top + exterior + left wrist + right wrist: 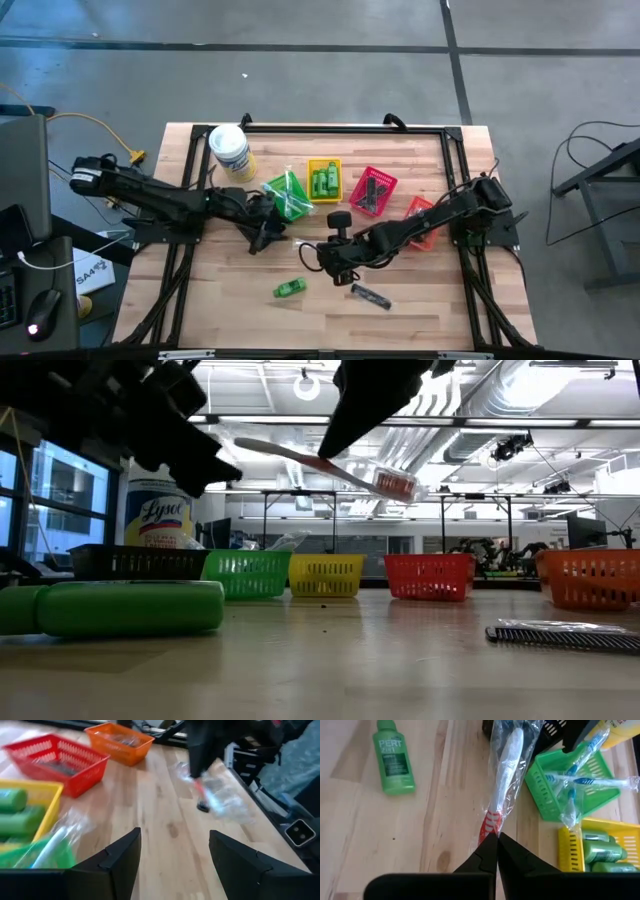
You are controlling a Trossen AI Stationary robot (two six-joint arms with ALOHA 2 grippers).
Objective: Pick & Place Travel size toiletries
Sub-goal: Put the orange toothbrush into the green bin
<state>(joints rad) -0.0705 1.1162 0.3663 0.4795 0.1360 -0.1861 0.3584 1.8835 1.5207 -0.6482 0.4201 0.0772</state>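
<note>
My right gripper [495,836] is shut on a white-and-red toothbrush in a clear wrapper [507,765], above the middle of the table [305,246]. My left gripper [172,855] is open and hovers next to the green basket [287,195], facing the toothbrush [202,795]. A green mini bottle [290,288] lies on its side on the near part of the table, and a black comb [370,296] lies flat to its right. The green basket [570,785] holds blue wrapped toothbrushes; the yellow basket [600,850] holds green bottles. My right gripper pinches the wrapped toothbrush at its red part [489,826] between its two fingers, through the clear wrapper. The long white part [510,755] sticks out ahead of the fingers, toward the table's left. In the low view the toothbrush [300,458] is lifted clear of the table and tilted.
Baskets stand in a row at mid-table: green, yellow [324,180], red [372,190], and orange [425,215] under the right arm. A black basket [130,563] shows in the low view. The white Lysol tub [230,150] stands at the far left. Bare wood lies along the near edge.
</note>
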